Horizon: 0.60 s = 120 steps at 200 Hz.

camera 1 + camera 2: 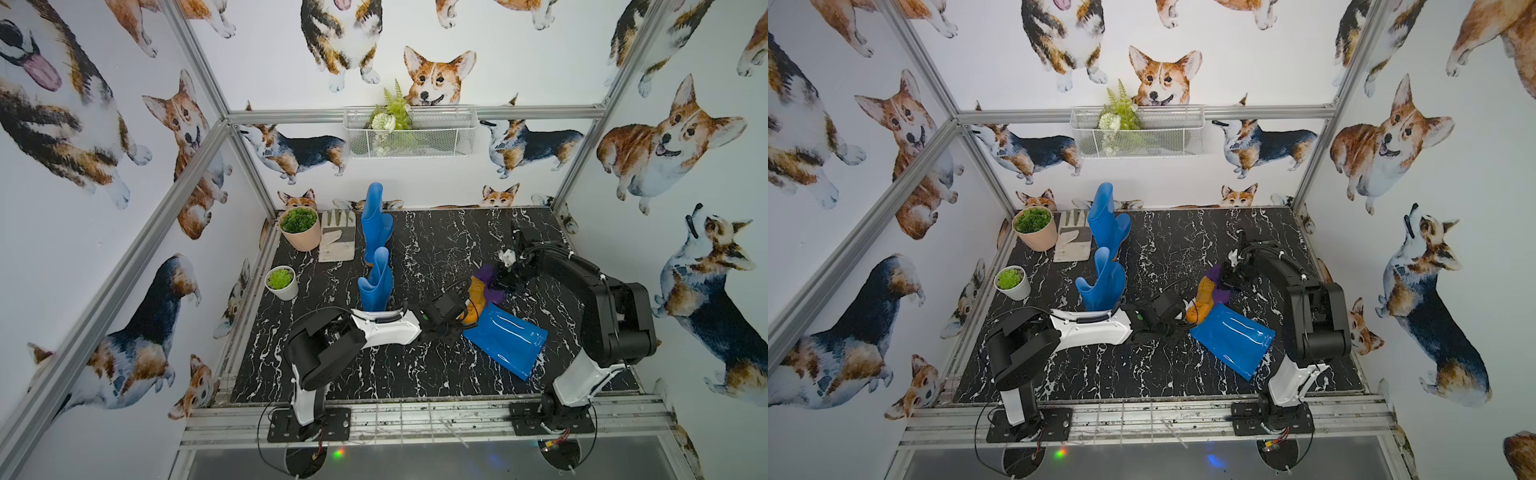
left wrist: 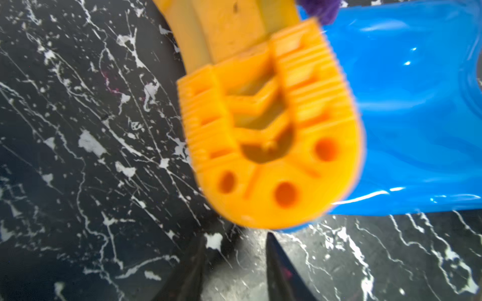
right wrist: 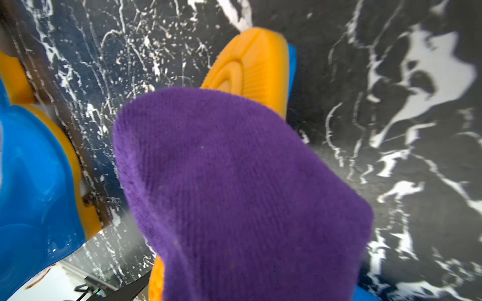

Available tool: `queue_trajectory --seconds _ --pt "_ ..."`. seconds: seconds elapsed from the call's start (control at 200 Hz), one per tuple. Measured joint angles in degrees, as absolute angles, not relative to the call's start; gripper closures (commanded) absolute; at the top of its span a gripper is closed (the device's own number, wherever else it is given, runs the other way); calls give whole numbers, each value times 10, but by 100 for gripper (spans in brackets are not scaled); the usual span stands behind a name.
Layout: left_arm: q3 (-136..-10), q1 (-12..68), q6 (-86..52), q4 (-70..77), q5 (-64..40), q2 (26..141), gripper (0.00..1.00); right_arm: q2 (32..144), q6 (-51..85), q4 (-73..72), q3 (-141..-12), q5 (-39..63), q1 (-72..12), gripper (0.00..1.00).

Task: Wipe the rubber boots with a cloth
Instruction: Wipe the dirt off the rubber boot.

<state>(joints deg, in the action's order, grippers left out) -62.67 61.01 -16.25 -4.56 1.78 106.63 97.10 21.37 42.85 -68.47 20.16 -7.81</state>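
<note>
"Left wrist view, then: how did the left tool [image 2: 238, 234] stand?"

"Its two dark fingers [image 2: 193, 263] were parted, with bare tabletop [image 2: 78, 156] showing between them and nothing gripped. The tips sat just beside the heel [image 2: 260, 166] of the lying boot [image 2: 417, 130]."

"Arm pose, per both top views?"

"The left arm [image 1: 386, 328] rose from its base at the front edge, bent at the elbow, and ran its white forearm roughly level toward that heel. The right arm [image 1: 598, 299] arched up from the front right, then folded down over the boot's foot; the right tool [image 1: 498, 286] was clamped shut on the cloth [image 1: 485, 274]."

"Cloth location?"

"Draped over the orange sole [image 3: 250, 67], short of the toe, hanging from the right tool."

"Materials and shapes?"

"Cloth: soft purple pile, finely ribbed. Lying boot: glossy blue rubber, shaft flattened, resting on its side on the tabletop. Heel: moulded orange, with ridged edges, chevron bars and three round holes. The rear upright boot [image 1: 376, 216] and the nearer upright boot [image 1: 376, 286], same blue, stood toward the back left. Tabletop: black, marble-patterned, white-veined."
</note>
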Motion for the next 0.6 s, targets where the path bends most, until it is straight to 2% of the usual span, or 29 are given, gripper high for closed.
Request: queue_trajectory --seconds 0.11,0.17,0.425,0.601 --pt "-628 606 -153 -33 11 1068 45 943 214 419 -670 189 -88 100" --pt "-625 605 -149 -23 6 1068 40 921 214 413 -661 176 -95 100" --pt "-587 604 -101 30 0 1047 35 815 225 387 -640 181 -105 100" --pt "-569 604 -76 61 11 1039 34 790 229 378 -642 202 -114 100"
